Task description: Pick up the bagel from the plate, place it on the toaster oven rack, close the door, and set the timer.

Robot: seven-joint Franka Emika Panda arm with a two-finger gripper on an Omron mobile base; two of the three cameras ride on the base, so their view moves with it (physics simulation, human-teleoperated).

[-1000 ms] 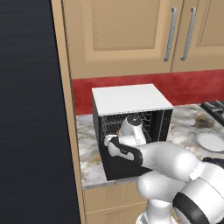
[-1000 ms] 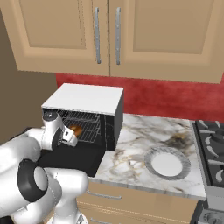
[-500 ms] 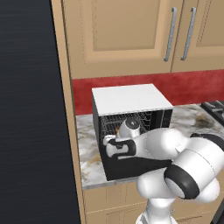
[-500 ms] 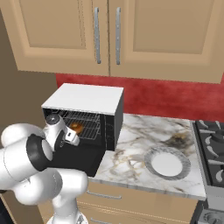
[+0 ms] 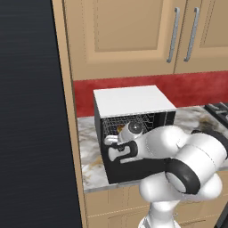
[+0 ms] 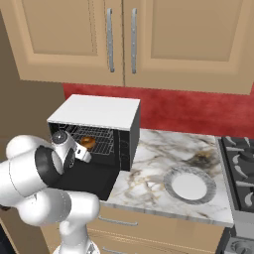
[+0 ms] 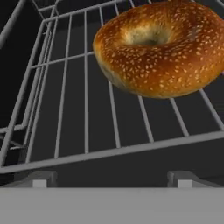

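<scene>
The pincer [image 7: 111, 178] stands spread wide with nothing between its two tips, which show apart at the foot of the hand view, just short of the front bar of the toaster oven rack [image 7: 87, 131]. The bagel [image 7: 162, 47] lies flat on that rack ahead of the pincer and off toward its right tip, free of both fingers. From the right base view the bagel [image 6: 88, 142] sits inside the black oven just beyond the hand, the door [image 6: 92, 179] hangs open below it, and the plate [image 6: 190, 185] lies well away on the marble counter [image 6: 149, 163].
</scene>
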